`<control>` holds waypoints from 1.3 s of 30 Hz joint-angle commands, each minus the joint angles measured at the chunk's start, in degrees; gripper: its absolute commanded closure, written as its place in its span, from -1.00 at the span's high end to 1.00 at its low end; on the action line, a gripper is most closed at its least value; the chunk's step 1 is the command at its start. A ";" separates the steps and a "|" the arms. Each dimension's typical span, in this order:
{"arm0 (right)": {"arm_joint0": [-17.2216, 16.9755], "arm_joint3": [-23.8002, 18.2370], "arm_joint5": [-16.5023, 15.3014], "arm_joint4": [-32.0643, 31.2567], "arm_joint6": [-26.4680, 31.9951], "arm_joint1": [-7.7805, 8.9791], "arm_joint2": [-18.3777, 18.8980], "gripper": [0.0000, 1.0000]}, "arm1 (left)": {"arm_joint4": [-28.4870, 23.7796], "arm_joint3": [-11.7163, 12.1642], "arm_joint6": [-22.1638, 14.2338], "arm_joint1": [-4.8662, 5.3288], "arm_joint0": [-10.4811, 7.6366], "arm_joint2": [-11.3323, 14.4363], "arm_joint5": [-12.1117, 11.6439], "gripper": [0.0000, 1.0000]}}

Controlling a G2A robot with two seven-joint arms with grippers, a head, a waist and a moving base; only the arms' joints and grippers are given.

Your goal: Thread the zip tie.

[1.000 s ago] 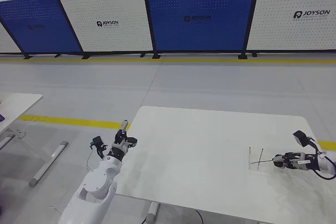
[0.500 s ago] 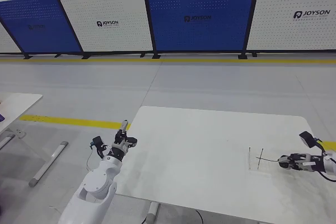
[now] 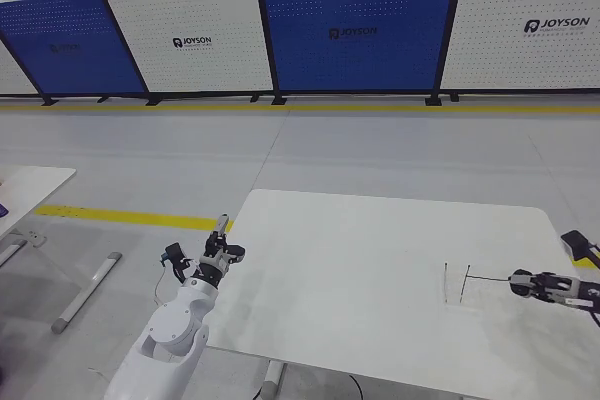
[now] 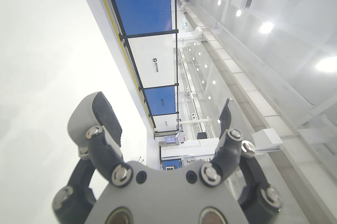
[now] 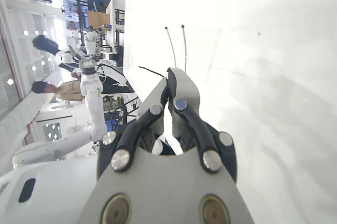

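1. Top view is showing the right hand (image 3: 518, 281) hanging over the bench (image 3: 360, 260) near its right edge. Its fingers are pressing together on one end of a black zip tie (image 3: 490, 278).
2. That tie is sticking out flat from the fingertips toward the middle of the bench. Pinching it at one end is probably leaving the long free part available for feeding through a head.
3. Two other ties (image 3: 446, 282) are being held up side by side in a clear stand on the bench, just beyond the held tie's free tip. Right wrist view is showing their small heads at the ends farther from the hand. Whether the tip is touching the nearer one is too fine to tell.
4. The left hand (image 3: 221, 232) is sitting just off the bench's left edge, well apart from all three ties. Left wrist view is showing its fingers (image 4: 105, 114) spread wide and gripping nothing, so it appears to be waiting to take the other end or steady a head.
5. As for holders, a clear stand on the bench is acting as the carrier — it is holding the two other ties up off the bare white top.
6. Threading is looking barely begun, since the held tie is not passing through any head.
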 commanded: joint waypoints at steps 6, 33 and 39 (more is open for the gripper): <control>-3.34 -5.63 1.49 -1.53 -0.64 0.92 2.16 -1.00 | 0.00 0.00 0.00 0.00 0.00 0.00 0.00 1.00; -2.76 -21.41 -0.92 -1.47 -9.93 -2.52 -6.36 -1.00 | 0.00 0.00 0.00 0.00 0.00 0.00 0.00 1.00; -2.76 -21.41 -0.92 -1.47 -9.93 -2.52 -6.36 -1.00 | 0.00 0.00 0.00 0.00 0.00 0.00 0.00 1.00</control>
